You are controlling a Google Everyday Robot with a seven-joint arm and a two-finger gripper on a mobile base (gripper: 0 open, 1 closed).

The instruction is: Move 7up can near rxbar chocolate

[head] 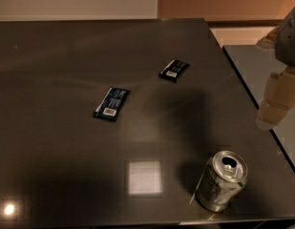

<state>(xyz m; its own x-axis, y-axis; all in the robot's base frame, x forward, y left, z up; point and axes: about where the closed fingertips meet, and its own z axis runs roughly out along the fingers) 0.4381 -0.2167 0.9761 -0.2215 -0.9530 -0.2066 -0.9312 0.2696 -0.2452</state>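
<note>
**Can unmoved, arm staged nearby**

The silver aluminium 7up can [221, 180] stands upright at the front right of the dark surface [66, 166], well apart from the small black rxbar chocolate wrapper [174, 69]. The beige end effector [270, 118] hangs by the right edge, probably ready to approach. It is fully open.

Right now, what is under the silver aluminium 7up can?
The silver aluminium 7up can stands directly on the dark glossy tabletop; its base covers the spot beneath. The gripper hangs apart from it, at the right edge.
</note>
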